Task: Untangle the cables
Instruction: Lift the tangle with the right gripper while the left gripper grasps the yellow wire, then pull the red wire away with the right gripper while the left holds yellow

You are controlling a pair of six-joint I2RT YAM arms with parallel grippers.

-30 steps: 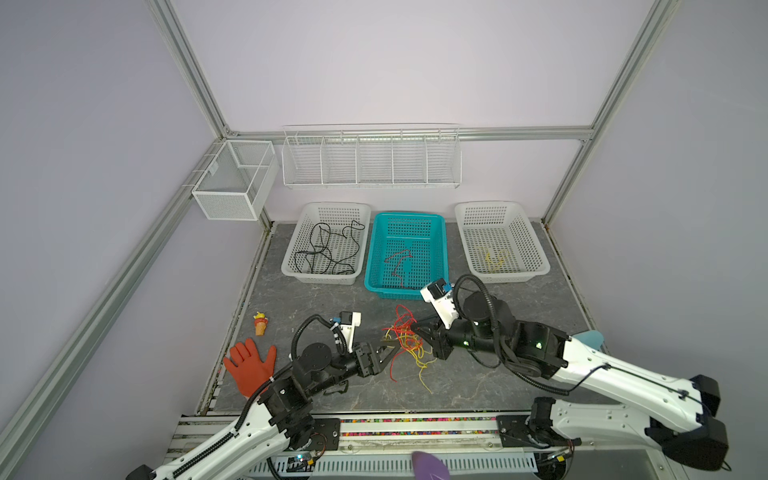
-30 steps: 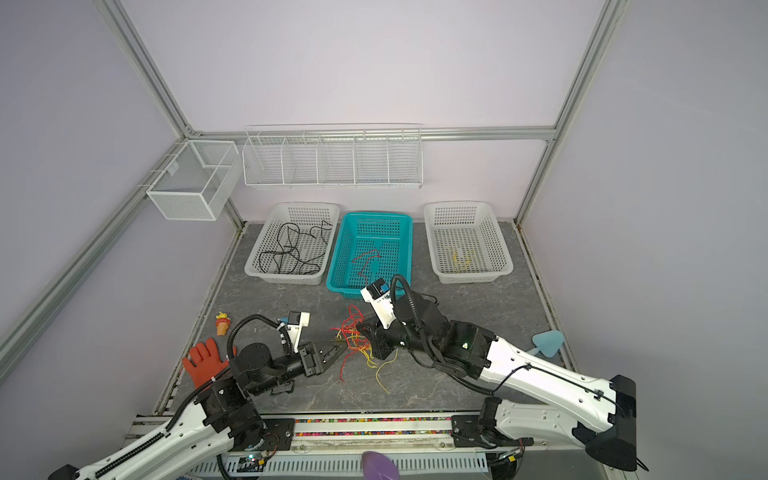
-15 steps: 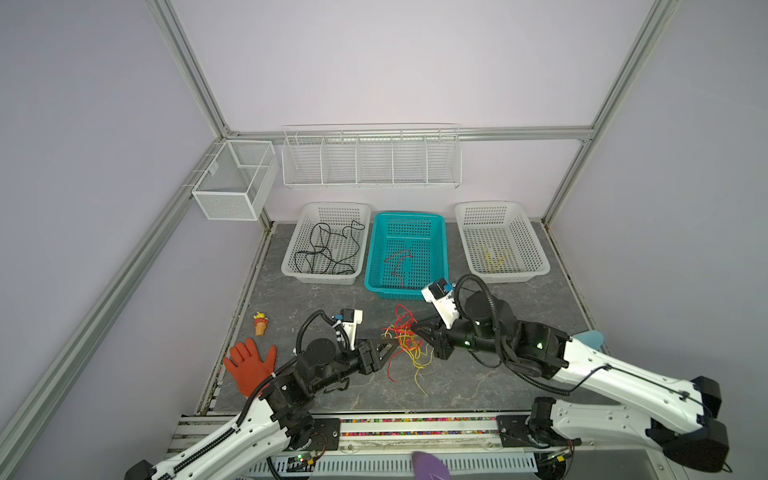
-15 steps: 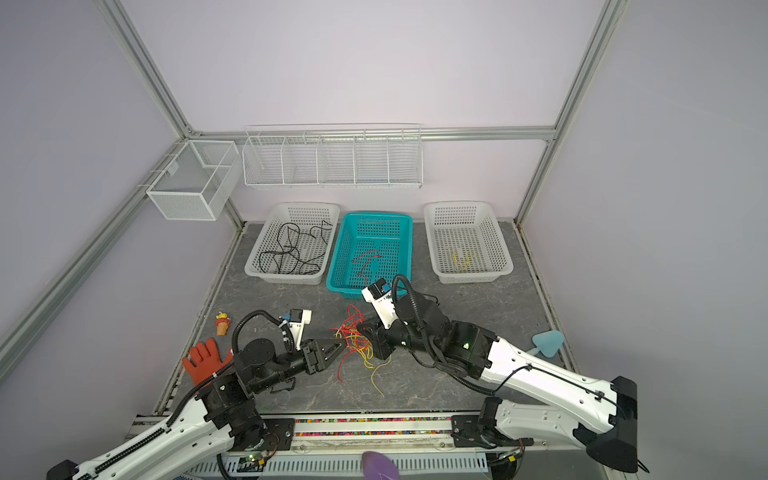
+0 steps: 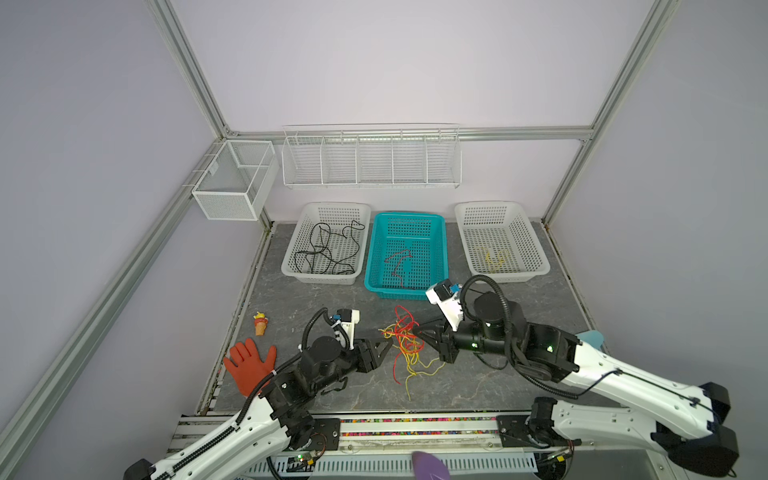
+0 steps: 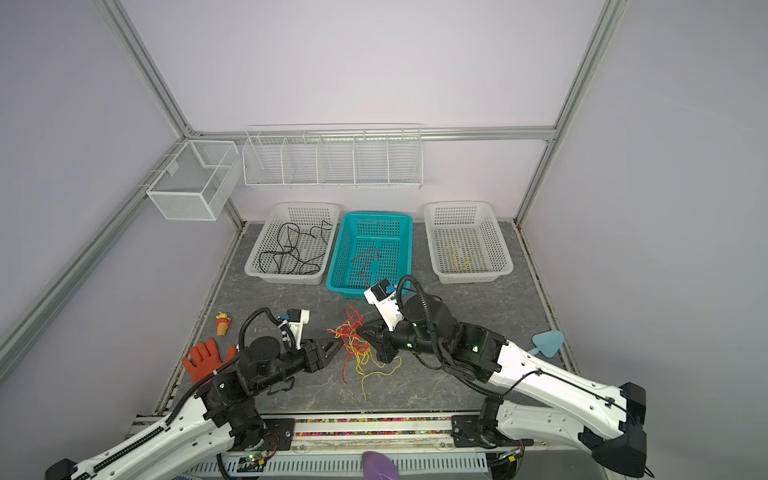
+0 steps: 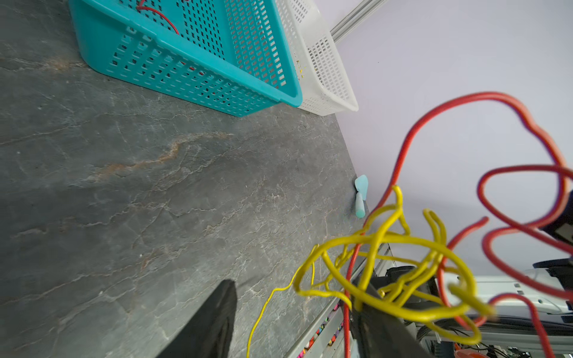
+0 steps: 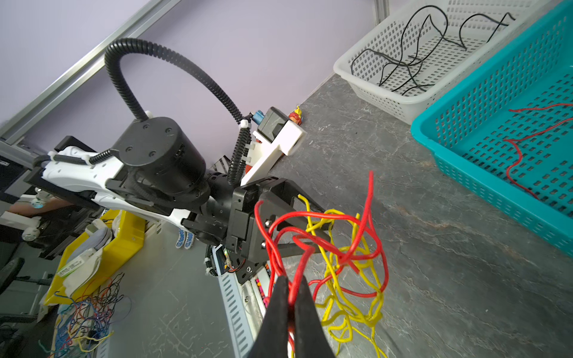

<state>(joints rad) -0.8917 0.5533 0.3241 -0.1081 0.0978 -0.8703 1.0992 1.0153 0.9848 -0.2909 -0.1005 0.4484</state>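
Observation:
A tangle of red and yellow cables [image 5: 405, 343] [image 6: 353, 343] hangs just above the middle of the table, its loose ends trailing on the surface. My right gripper [image 8: 290, 288] [image 5: 419, 332] is shut on red strands at the tangle's right side. From the left, my left gripper [image 7: 294, 297] [image 5: 386, 341] stands open, with yellow loops [image 7: 381, 272] lying against one finger and across the gap. More cables lie sorted at the back: black ones [image 5: 328, 249] in a white basket [image 5: 336, 205], a red one [image 5: 399, 259] in the teal basket [image 5: 409, 215], a yellow one [image 5: 492, 257] in another white basket [image 5: 488, 204].
An orange glove [image 5: 249, 365] and a small toy cone [image 5: 261, 324] lie at the left edge of the table. A pale blue object [image 5: 590, 336] sits at the right edge behind my right arm. Wire racks [image 5: 370, 160] and a mesh box [image 5: 235, 178] hang on the walls.
My left gripper has sunk a little at the tangle's left side and its jaws have narrowed. The right gripper has kept its hold in the same place.

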